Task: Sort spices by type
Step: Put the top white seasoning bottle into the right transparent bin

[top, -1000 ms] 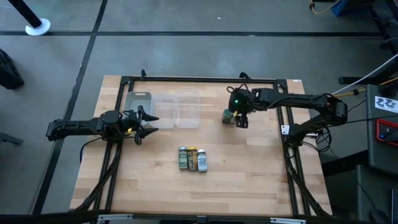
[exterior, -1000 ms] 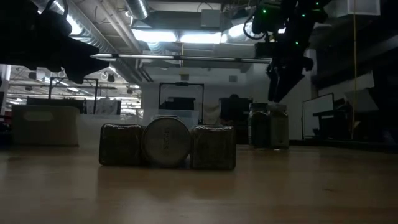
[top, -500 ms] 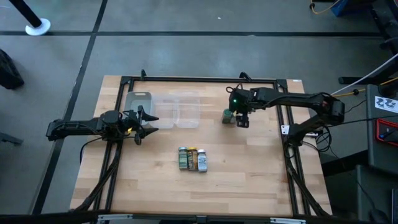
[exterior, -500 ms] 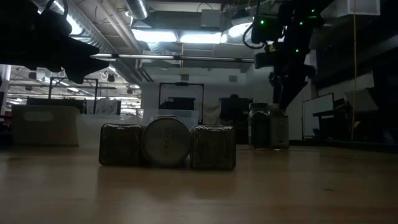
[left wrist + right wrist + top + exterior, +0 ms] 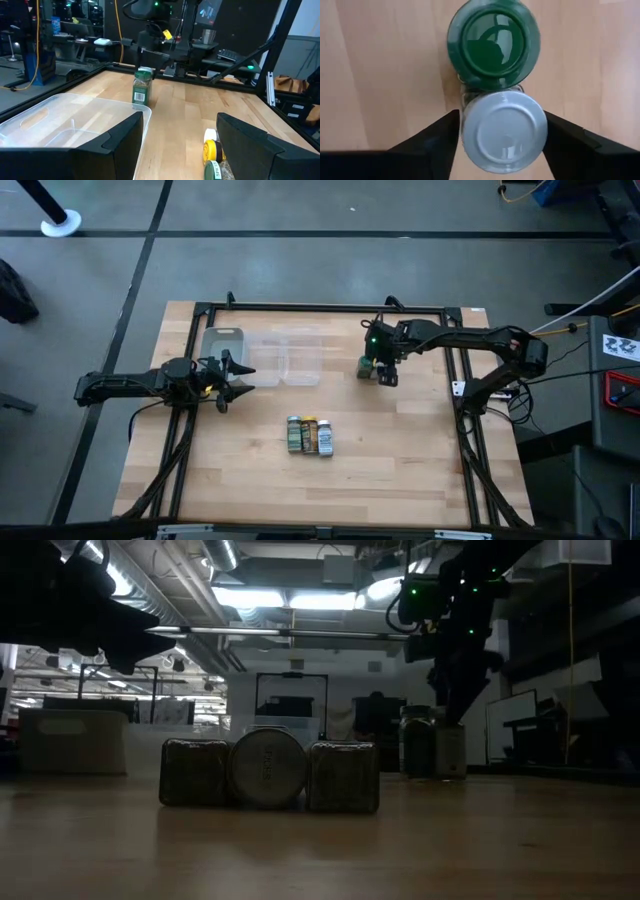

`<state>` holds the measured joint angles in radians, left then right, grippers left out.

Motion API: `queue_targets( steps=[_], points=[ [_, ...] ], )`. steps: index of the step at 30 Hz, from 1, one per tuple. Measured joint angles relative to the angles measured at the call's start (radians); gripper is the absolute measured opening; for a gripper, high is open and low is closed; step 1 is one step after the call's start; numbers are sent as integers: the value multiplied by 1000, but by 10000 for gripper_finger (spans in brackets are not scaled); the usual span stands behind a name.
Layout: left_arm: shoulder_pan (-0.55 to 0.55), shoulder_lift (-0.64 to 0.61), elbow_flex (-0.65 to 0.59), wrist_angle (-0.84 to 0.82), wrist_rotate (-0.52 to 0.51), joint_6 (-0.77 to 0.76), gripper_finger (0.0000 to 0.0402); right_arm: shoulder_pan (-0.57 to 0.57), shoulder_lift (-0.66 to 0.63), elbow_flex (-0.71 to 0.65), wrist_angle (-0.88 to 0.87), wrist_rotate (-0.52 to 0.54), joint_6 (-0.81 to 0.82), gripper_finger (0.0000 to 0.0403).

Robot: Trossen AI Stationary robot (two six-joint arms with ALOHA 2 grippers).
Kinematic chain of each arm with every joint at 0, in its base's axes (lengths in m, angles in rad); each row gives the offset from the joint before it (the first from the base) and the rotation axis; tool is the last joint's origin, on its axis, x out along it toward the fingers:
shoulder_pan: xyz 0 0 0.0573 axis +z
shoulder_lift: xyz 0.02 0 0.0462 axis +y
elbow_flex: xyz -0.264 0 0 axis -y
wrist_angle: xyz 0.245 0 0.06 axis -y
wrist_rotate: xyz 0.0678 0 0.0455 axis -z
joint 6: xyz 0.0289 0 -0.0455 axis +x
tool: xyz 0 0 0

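Hovering over the far right part of the desk point(image 5: 400, 470), the right end effector point(image 5: 385, 372) points straight down at two jars standing upright and touching: a green-lid jar point(image 5: 492, 44) and a silver-lid jar point(image 5: 504, 131). From its wrist camera you can see both fingers point(image 5: 427, 137) spread wide, one on each side of the silver lid with a bit of air either side, so it's open and straddling that jar, not squeezing it. From table height the same pair point(image 5: 432, 747) sits behind and to the right of the others, with the arm coming down on top of it.

Three more jars point(image 5: 309, 435) lie on their sides in a tight row near the middle of the desk, touching each other. From above they read as a green lid, a yellow lid point(image 5: 212, 149) and a white lid, left to right. The low camera shows the middle one end-on as a round disc point(image 5: 267, 767).

Over on the left, the left end effector point(image 5: 232, 376) hangs just beside a clear bin point(image 5: 65, 122), fingers apart and holding nothing. A second clear bin point(image 5: 301, 357) sits next to the first, between it and the standing pair.
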<state>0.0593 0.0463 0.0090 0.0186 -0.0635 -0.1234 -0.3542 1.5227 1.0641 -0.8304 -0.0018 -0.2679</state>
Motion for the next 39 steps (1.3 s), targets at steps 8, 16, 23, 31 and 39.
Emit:
queue_targets(
  steps=[8,16,23,31,39],
  points=[
    [0,0,0,0,0,0,237,0,0,0,0,-11,0,210],
    [0,0,0,0,0,0,237,1,0,66,-146,-10,-14,210],
    [0,0,0,0,0,0,237,1,0,232,-279,-10,-20,210],
    [0,0,0,0,0,0,237,1,-1,503,-369,-7,-29,210],
    [0,0,0,0,0,0,237,1,0,595,-308,-18,-29,215]
  ],
)
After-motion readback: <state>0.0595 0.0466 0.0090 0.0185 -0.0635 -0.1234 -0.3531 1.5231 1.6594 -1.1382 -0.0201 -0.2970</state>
